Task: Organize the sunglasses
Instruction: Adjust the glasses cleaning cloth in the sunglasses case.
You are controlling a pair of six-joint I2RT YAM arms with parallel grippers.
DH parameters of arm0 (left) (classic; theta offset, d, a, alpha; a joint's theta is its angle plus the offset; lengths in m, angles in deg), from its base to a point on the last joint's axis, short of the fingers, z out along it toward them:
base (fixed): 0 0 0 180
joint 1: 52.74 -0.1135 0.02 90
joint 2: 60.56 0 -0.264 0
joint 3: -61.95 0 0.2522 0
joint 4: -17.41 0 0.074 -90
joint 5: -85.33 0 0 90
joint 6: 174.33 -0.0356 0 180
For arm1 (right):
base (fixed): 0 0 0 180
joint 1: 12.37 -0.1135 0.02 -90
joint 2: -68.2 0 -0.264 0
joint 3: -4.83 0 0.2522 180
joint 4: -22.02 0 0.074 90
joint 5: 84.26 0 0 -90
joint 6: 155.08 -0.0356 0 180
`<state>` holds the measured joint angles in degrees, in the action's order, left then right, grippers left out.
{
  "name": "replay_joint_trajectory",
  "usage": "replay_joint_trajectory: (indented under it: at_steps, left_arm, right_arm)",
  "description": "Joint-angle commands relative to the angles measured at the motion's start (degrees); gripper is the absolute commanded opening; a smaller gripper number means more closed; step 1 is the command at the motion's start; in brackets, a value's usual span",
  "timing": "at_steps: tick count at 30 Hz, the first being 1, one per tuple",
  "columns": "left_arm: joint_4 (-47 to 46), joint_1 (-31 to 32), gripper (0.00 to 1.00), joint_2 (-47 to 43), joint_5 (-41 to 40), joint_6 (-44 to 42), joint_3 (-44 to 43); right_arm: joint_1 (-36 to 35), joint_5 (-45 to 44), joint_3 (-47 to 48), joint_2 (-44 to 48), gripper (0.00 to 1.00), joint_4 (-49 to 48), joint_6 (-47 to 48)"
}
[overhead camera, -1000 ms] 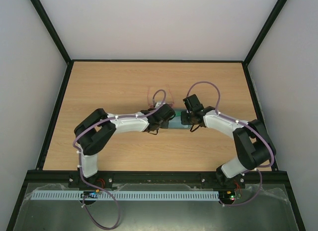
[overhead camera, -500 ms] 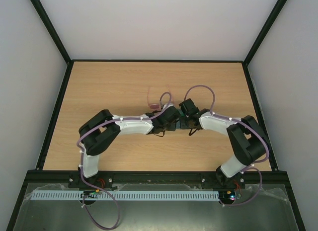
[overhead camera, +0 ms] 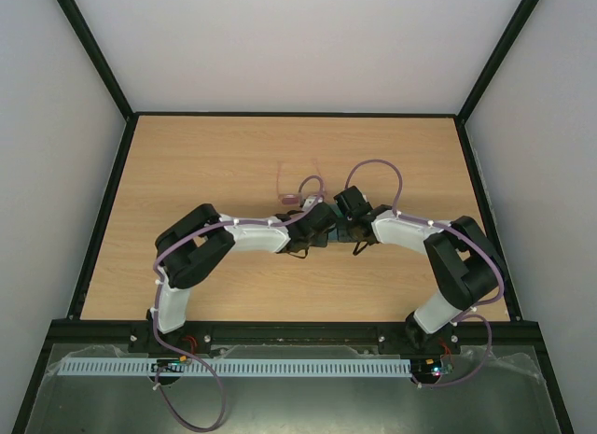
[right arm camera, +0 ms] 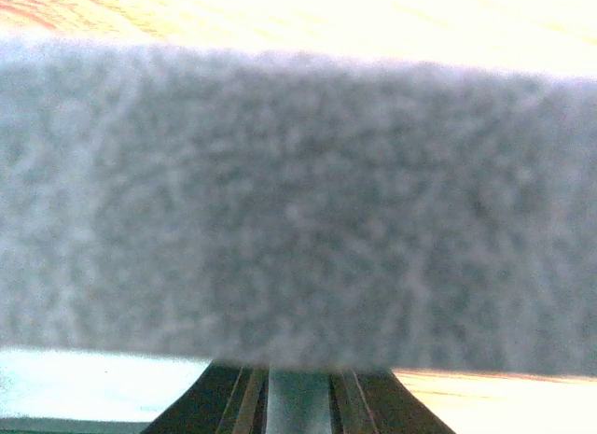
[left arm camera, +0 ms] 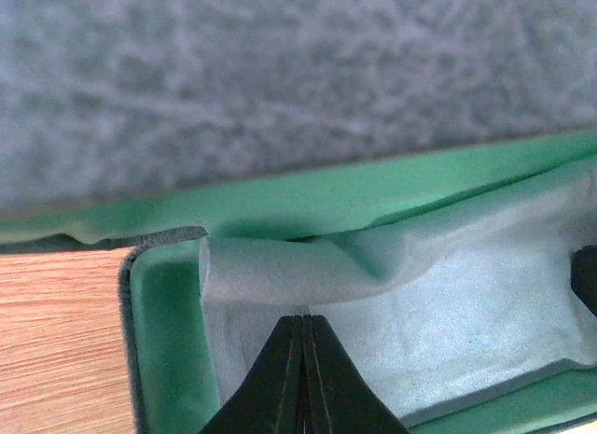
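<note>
Cloth step: my left gripper [left arm camera: 304, 320] rests closed on pale-blue cloth [left arm camera: 448, 294] inside green-lined grey felt case [left arm camera: 280, 79]; right gripper [right arm camera: 298, 392], I cannot tell; next needs pink-framed sunglasses [overhead camera: 288, 195].

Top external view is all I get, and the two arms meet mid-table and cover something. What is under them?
Observer: The left wrist view shows an open case with green lining, and a light-blue cloth lying inside it.
Operator: So the sunglasses I see on the table are not packed yet. What is happening to that cloth?
Observer: The left end effector is closed over the cloth's flat part, away from the fold by the lid, so it seems to be resting on it.
</note>
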<state>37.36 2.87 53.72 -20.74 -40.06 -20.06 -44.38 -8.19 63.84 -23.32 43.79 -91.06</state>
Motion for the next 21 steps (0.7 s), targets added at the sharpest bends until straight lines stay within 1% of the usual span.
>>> replay_joint_trajectory:
  at_steps: [1, 5, 11, 14, 17, 21]
  left_arm:
    - [1.0, -1.3, 0.02, -0.5, -2.7, 0.4, 2.9]
    - [0.6, -1.7, 0.02, -2.1, -2.8, 0.0, 3.9]
    - [0.6, -1.7, 0.02, -4.3, -1.3, -0.5, 3.5]
    - [0.3, -1.4, 0.03, -6.1, -0.6, -0.5, 3.7]
    - [-0.2, -1.1, 0.06, -7.2, 0.4, -0.3, 3.8]
    - [-0.8, -0.7, 0.09, -7.7, 1.0, 0.0, 3.8]
  right_arm:
    - [-0.1, -2.8, 0.6, -0.6, 0.20, 2.3, -0.6]
    - [-0.1, -2.7, 0.5, 0.2, 0.20, 2.4, -0.5]
    - [-0.4, 0.4, -0.4, 7.0, 0.23, 0.6, -0.8]
    - [-0.4, 1.1, -0.2, 8.7, 0.23, 0.5, -1.1]
    - [-0.4, 2.1, -0.7, 9.1, 0.23, -0.6, -1.7]
    - [-0.4, 3.9, -0.8, 6.9, 0.20, -1.8, -2.2]
